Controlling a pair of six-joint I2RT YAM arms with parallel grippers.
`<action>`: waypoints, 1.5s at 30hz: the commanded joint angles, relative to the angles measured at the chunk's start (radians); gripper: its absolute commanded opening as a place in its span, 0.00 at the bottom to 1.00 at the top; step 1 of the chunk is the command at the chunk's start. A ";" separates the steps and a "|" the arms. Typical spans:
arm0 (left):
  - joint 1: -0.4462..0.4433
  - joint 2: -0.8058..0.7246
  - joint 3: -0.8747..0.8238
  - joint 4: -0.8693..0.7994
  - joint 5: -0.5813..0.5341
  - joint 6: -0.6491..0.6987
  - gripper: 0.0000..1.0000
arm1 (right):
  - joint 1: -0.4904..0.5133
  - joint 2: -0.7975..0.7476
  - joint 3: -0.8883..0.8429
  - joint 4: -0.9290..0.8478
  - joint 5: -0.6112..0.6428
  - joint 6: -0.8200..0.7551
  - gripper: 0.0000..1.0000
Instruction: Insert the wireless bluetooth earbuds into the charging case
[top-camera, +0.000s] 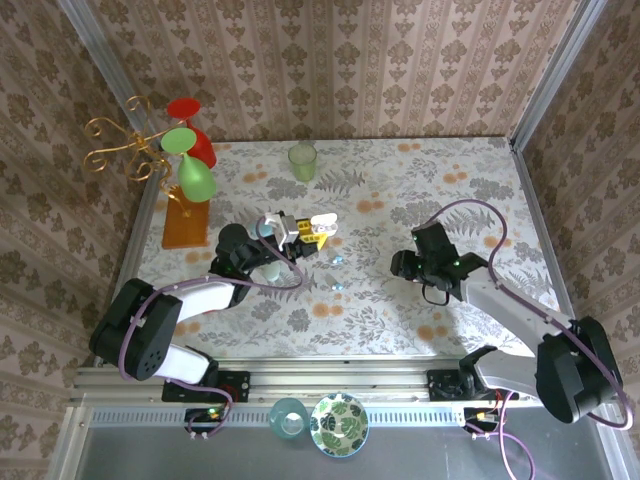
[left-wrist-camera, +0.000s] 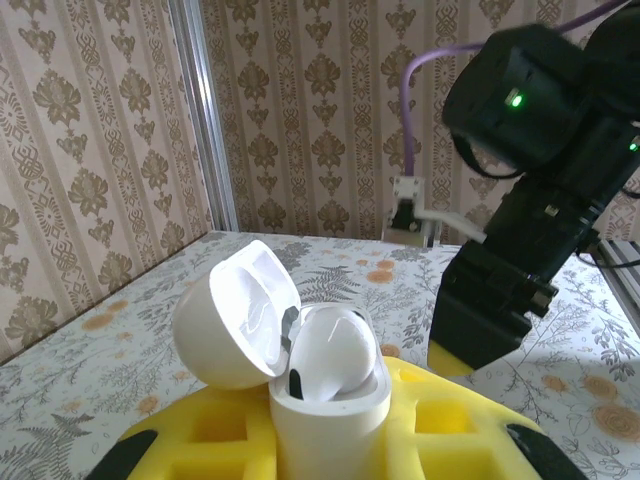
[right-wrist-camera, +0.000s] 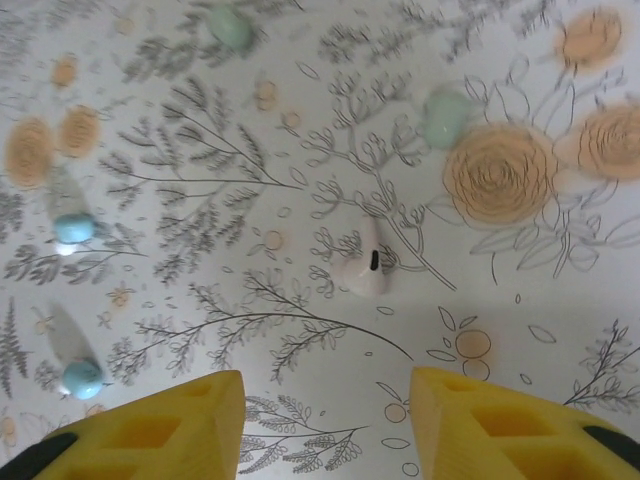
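Note:
The white charging case (left-wrist-camera: 325, 410) stands upright with its lid (left-wrist-camera: 235, 315) swung open. My left gripper (left-wrist-camera: 330, 425) is shut on it between its yellow fingers (left-wrist-camera: 205, 430). One white earbud (left-wrist-camera: 335, 350) sits in the case. In the top view this gripper (top-camera: 300, 233) is left of the table's middle, holding the case (top-camera: 322, 223). My right gripper (right-wrist-camera: 326, 380) hangs open above the tablecloth with nothing between its fingers. Just beyond them a white earbud (right-wrist-camera: 365, 270) lies on the cloth. Two light blue pieces (right-wrist-camera: 75, 228) (right-wrist-camera: 83, 378) lie to the left.
Two small pale green pieces (right-wrist-camera: 230, 27) (right-wrist-camera: 445, 115) lie farther off on the cloth. A green cup (top-camera: 303, 160) stands at the back. A gold stand with red and green glasses (top-camera: 188, 160) occupies the back left corner. My right gripper (top-camera: 405, 265) is right of centre.

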 joint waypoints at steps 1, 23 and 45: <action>-0.004 -0.004 -0.022 0.052 0.023 0.015 0.00 | -0.020 0.054 0.043 0.032 -0.033 0.023 0.45; -0.004 -0.052 -0.031 0.012 0.031 0.052 0.00 | -0.072 0.418 0.180 0.124 -0.180 -0.111 0.40; -0.004 -0.040 -0.033 0.018 0.030 0.052 0.00 | -0.007 0.318 0.183 0.074 -0.249 -0.241 0.35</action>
